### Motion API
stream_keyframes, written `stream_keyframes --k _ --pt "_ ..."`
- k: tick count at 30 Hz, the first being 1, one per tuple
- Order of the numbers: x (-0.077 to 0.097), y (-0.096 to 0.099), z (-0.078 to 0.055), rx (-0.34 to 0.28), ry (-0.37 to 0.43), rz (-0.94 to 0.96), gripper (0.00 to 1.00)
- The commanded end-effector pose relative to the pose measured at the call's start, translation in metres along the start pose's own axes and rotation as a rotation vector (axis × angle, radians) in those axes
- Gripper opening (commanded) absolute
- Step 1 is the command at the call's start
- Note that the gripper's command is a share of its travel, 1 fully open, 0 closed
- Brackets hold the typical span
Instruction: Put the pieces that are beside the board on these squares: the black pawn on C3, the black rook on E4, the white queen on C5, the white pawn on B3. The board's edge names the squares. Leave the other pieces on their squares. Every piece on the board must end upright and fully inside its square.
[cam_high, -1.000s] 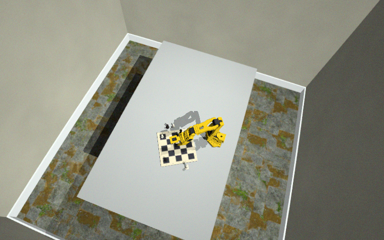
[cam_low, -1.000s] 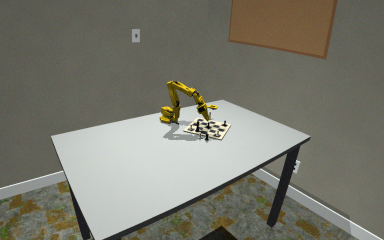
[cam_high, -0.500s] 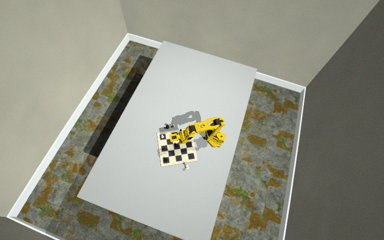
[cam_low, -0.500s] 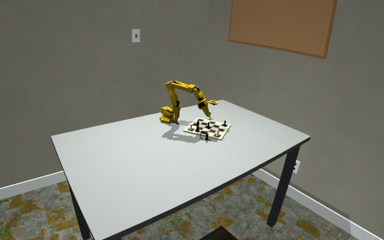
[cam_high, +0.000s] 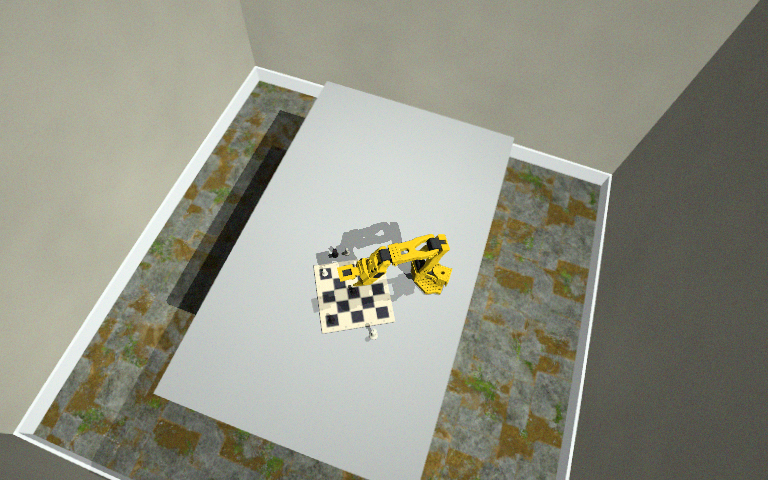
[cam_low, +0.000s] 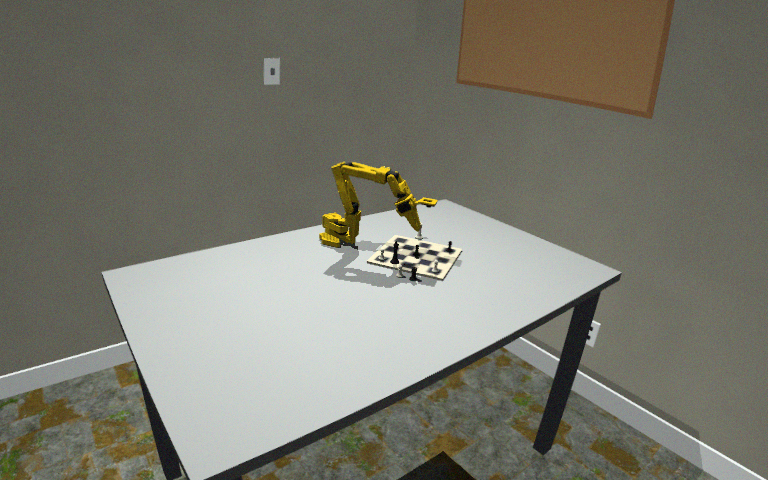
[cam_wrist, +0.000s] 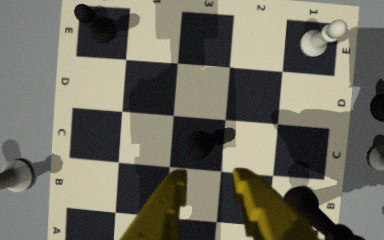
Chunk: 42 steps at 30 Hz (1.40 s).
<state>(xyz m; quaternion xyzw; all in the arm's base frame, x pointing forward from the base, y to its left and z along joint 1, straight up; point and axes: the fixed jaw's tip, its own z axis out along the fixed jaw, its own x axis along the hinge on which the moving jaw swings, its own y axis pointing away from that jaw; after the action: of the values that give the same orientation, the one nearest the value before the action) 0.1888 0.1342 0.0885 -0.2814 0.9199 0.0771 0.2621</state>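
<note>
The black pawn (cam_wrist: 205, 142) (cam_low: 416, 250) stands upright on C3 of the chessboard (cam_wrist: 150, 135) (cam_high: 362, 319) (cam_low: 447, 262). My gripper (cam_wrist: 207, 175) (cam_low: 419, 228) hangs above the board, just back from the pawn, with its fingers a little apart and nothing between them. Off the board's 1 side stand a black piece (cam_wrist: 378, 105) (cam_high: 333, 252) and a pale piece (cam_wrist: 376, 156) (cam_high: 343, 250), both cut off by the wrist view's edge. A white piece (cam_wrist: 16, 175) (cam_high: 372, 333) stands off the 5 side next to row B.
On the board stand a black piece (cam_wrist: 95, 22) on E5, a white piece (cam_wrist: 317, 40) on E1 and a tall black piece (cam_wrist: 304, 202) on B1. The arm's base (cam_high: 431, 277) sits on the grey table (cam_high: 351, 169) behind row A.
</note>
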Motion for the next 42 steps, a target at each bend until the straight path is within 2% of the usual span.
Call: stream_keyframes --k 1,5,8,10,12,14,29,36,42 --pt "-0.013 -0.021 0.001 0.043 0.004 0.081 0.1" --pt "-0.031 -0.067 0.005 0.131 0.001 0.225 0.11" --pt "-0.037 -0.105 0.007 0.196 0.0 0.331 0.11" --pt "-0.037 -0.105 0.007 0.196 0.0 0.331 0.11" --pt "-0.038 -0.124 0.008 0.227 -0.001 0.381 0.11" --pt "-0.037 -0.135 0.008 0.245 -0.002 0.411 0.11" --pt "-0.037 -0.139 0.008 0.251 -0.002 0.421 0.12" --pt "-0.029 -0.139 0.015 0.254 -0.001 0.426 0.12" --pt "-0.028 -0.139 0.016 0.255 -0.001 0.426 0.12"
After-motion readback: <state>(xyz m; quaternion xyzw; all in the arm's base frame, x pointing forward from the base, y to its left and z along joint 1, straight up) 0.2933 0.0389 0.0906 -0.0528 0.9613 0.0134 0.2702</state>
